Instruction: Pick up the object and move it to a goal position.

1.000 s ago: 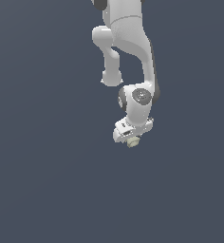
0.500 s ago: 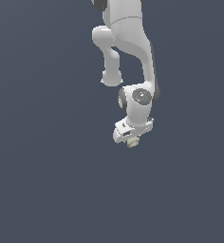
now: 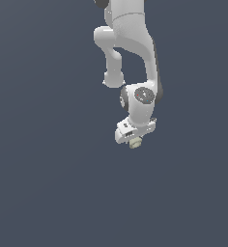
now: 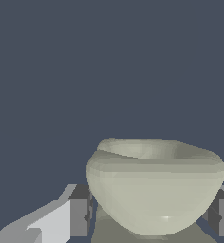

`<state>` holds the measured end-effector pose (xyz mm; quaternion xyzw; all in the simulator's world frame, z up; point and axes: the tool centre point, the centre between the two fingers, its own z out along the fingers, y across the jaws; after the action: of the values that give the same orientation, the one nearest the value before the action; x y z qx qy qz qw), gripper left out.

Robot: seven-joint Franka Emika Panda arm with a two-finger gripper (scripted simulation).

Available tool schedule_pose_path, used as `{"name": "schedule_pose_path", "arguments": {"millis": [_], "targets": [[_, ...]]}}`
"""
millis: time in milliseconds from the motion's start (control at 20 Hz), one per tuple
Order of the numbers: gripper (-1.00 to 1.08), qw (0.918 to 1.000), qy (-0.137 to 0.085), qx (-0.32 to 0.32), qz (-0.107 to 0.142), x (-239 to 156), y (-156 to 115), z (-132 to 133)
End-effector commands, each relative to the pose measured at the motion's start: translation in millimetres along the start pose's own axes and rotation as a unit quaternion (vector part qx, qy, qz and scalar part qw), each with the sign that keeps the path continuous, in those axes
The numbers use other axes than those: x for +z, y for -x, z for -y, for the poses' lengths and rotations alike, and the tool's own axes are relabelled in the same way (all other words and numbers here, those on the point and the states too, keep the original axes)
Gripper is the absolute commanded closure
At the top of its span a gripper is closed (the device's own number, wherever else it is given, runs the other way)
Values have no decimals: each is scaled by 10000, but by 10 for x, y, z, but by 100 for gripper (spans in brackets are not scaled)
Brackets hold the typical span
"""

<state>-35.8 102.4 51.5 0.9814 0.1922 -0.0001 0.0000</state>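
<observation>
The pincer is clamped on the object, which sits between its fingers. Carrying it well probably means steady, even pressure and smooth travel toward the goal.

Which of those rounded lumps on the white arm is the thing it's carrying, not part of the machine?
The small pale beige-olive object at the very tip, between the jaws of the gripper. Every other rounded lump is a white arm joint.
</observation>
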Motion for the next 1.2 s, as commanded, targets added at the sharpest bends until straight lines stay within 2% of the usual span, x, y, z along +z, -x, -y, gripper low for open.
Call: {"name": "schedule_pose_path", "arguments": {"millis": [0,450,1150], "targets": [[108,10000,1,0,-4,-84,23,-2],[108,10000,5,-1,-4,-630,200,-7],[108,10000,-1,-6,-3,-1993,620,-12]]}}
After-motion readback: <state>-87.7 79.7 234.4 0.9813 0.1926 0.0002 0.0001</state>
